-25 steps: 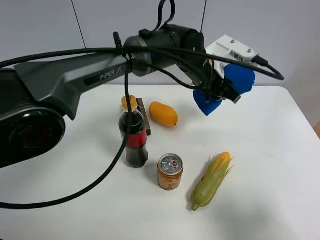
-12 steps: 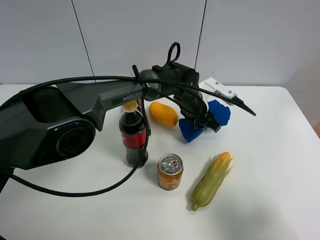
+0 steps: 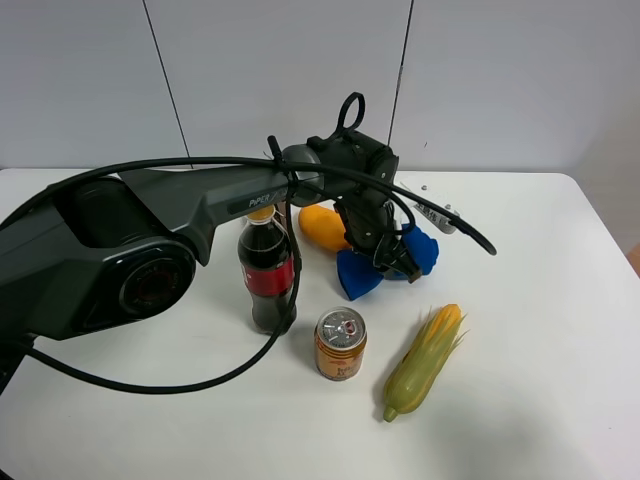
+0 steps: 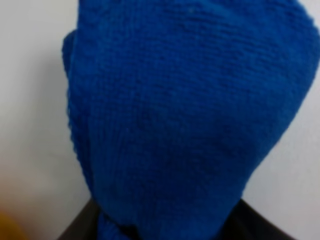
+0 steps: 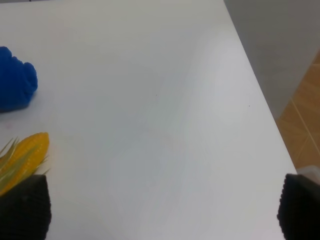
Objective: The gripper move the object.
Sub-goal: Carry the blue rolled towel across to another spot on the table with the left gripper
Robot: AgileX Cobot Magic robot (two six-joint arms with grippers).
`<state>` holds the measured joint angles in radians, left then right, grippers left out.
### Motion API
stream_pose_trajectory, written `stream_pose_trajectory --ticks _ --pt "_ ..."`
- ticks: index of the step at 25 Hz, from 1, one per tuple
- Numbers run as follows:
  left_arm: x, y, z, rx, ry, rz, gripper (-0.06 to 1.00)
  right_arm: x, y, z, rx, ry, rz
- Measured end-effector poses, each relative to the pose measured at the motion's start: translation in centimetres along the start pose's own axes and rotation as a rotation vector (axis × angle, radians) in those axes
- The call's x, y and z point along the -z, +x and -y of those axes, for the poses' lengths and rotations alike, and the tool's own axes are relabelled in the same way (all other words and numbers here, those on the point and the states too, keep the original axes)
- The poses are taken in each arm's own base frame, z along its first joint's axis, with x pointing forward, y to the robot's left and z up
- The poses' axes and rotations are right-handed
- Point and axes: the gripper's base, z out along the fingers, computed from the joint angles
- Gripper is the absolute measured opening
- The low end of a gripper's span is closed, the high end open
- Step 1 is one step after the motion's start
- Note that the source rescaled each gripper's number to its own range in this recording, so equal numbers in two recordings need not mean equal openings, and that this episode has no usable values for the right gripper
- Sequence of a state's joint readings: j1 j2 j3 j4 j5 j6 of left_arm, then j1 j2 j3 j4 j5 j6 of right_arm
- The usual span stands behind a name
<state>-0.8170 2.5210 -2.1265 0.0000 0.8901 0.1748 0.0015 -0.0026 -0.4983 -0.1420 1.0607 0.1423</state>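
Observation:
The blue fabric object (image 3: 358, 275) has two rounded lobes and a pinched middle. It hangs low over the white table or rests on it; I cannot tell which. It is just right of the mango (image 3: 325, 228). My left gripper (image 3: 388, 255), on the dark grey arm, is shut on its middle. In the left wrist view the blue fabric (image 4: 185, 110) fills the frame, with black jaws at its base. My right gripper (image 5: 160, 215) is open and empty, its fingertips (image 5: 22, 207) far apart. One blue lobe (image 5: 15, 80) shows in that view.
A cola bottle (image 3: 268, 270) stands left of the blue object. An orange can (image 3: 340, 343) stands in front of it. A green-husked corn cob (image 3: 425, 360) lies to the front right, and also shows in the right wrist view (image 5: 20, 155). The table's right edge (image 5: 260, 100) is near.
My left gripper has come down from high above the table to table level with the blue object, moving left toward the mango. Other items have not moved.

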Motion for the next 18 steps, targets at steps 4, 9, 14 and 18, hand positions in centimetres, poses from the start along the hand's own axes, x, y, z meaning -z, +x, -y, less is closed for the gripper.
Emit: stream_pose_trajectory --ticks 4,9,14,18 --pt "-0.3 0.2 0.0 0.000 0.004 -0.020 0.00 0.0 0.0 0.0 0.000 0.000 0.000" --pt "-1.0 0.4 0.1 0.000 0.006 -0.032 0.00 0.0 0.0 0.0 0.000 0.000 0.000" --pt "-1.0 0.5 0.1 -0.008 0.013 -0.043 0.04 0.0 0.0 0.0 0.000 0.000 0.000" --pt "-1.5 1.3 0.3 -0.001 0.031 -0.120 0.69 0.0 0.0 0.0 0.000 0.000 0.000"
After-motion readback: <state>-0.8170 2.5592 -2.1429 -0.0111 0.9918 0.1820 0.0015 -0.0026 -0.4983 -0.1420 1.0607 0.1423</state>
